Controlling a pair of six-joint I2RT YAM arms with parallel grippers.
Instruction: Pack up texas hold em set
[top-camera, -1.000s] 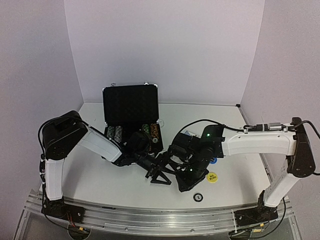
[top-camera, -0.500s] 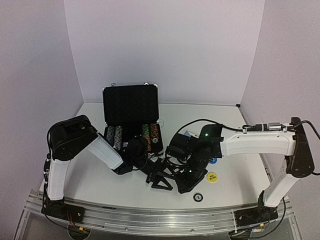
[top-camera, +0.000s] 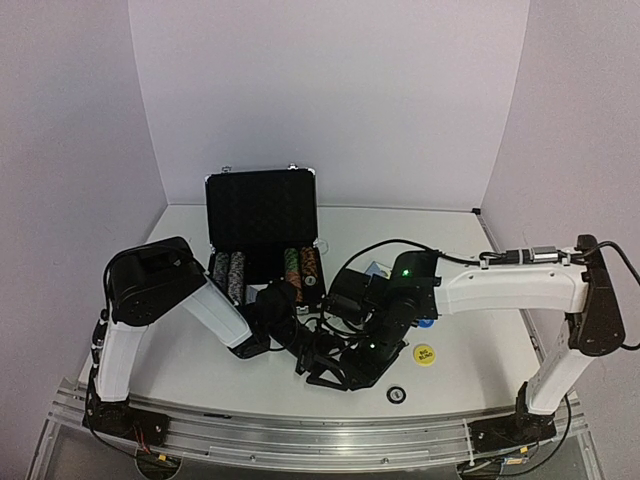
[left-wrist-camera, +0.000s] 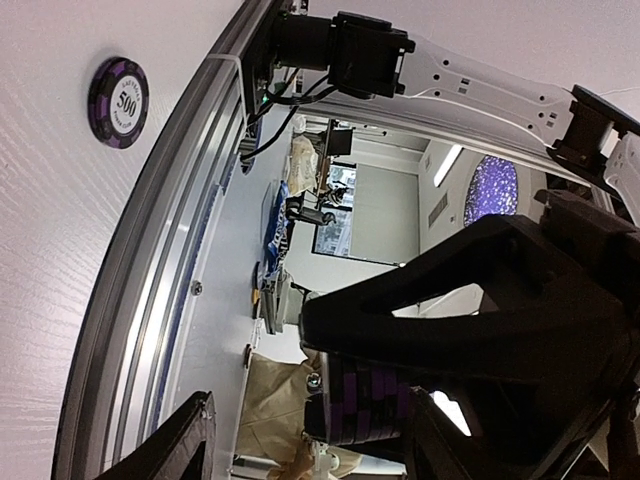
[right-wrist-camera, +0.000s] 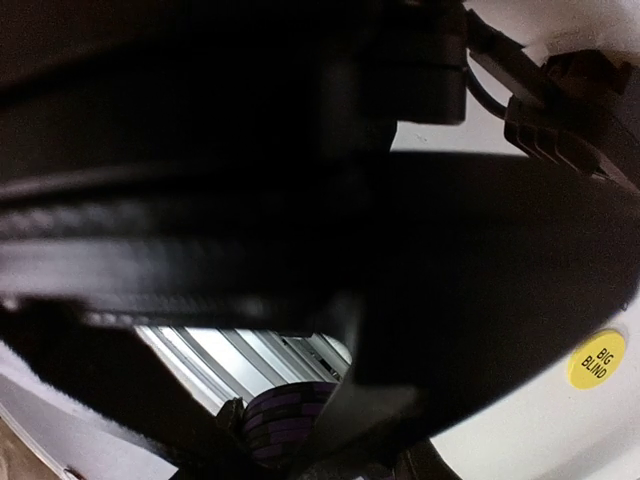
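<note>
The black silver-trimmed case (top-camera: 261, 212) stands open at the back left, with rows of striped chips (top-camera: 232, 268) in its tray. My two grippers meet in front of it. My left gripper (top-camera: 306, 352) is open; in the left wrist view its fingers (left-wrist-camera: 188, 442) straddle a short stack of purple chips (left-wrist-camera: 372, 398) as they close. My right gripper (top-camera: 346, 368) is shut on that stack, which also shows in the right wrist view (right-wrist-camera: 285, 422). A yellow Big Blind button (top-camera: 423, 354) lies to the right. The card decks and the triangular marker are hidden.
A single purple 500 chip (top-camera: 397, 395) lies near the table's front edge, and also shows in the left wrist view (left-wrist-camera: 118, 102). A blue button (top-camera: 429, 322) peeks out behind the right arm. The metal rail (top-camera: 300, 432) runs along the front.
The left gripper has shifted a little toward the front edge while staying close to the right one. The left arm's elbow has swung to the right.
</note>
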